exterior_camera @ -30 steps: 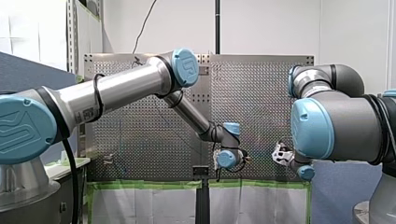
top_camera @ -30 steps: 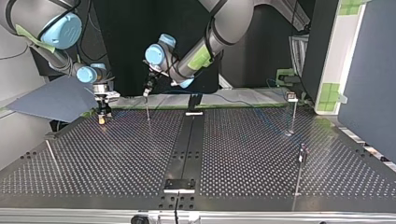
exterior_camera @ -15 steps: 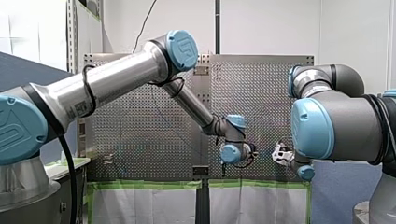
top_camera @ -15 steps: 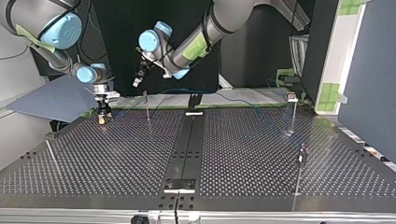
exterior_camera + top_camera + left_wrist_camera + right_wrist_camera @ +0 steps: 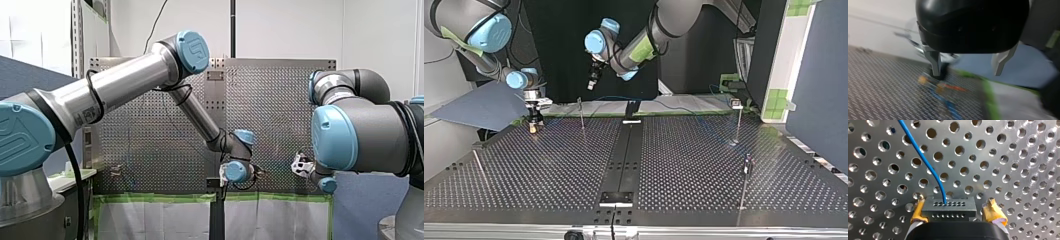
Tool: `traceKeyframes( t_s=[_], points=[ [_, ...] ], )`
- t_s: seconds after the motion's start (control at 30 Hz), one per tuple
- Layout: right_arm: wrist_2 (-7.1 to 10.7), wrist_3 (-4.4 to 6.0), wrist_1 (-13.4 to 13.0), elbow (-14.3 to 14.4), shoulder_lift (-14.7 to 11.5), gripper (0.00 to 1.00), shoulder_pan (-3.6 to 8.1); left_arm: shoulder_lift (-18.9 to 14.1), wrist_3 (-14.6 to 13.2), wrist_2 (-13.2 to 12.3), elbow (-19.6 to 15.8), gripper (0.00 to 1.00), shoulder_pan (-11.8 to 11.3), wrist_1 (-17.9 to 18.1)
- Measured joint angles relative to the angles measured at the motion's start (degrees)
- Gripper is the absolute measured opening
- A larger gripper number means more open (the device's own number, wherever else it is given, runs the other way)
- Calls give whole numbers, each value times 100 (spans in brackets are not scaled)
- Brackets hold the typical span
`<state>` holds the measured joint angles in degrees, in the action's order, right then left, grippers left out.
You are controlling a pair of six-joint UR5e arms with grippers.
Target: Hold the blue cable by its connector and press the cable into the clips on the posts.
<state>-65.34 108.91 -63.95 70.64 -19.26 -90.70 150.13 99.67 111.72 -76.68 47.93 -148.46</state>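
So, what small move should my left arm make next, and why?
Probably lower the left gripper, jaws open and empty, toward the blue cable near the post: the right gripper holds the connector, and the left one hangs above the table.

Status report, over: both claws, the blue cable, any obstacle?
Left claw open, empty, above table. Right claw shut on connector; blue cable leads away from it. Thin post below left claw, not touched.

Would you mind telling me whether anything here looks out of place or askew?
Nothing stands out. The connector sits squarely between the yellow pads of my right claw, the blue cable leaves it in a smooth curve, and my left claw hangs open and empty above the perforated table.
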Motion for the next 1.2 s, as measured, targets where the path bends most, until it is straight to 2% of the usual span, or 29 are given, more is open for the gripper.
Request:
traceKeyframes(
  t_s=[0.13, 0.23, 0.47, 0.7, 1.2],
  points=[
    [0, 0, 0, -1, 0, 100, 0, 170, 28, 125, -41, 100, 11, -179],
    [0, 0, 0, 0, 0, 100, 0, 308, 57, 97, 55, 100, 32, -287],
    [0, 0, 0, 0, 0, 100, 0, 657, 63, 41, 392, 100, 146, -285],
    [0, 1, 0, 0, 0, 100, 0, 998, 110, 211, 755, 100, 158, -309],
    [0, 1, 0, 0, 0, 100, 0, 1059, 48, 552, 1456, 100, 186, -636]
  ],
)
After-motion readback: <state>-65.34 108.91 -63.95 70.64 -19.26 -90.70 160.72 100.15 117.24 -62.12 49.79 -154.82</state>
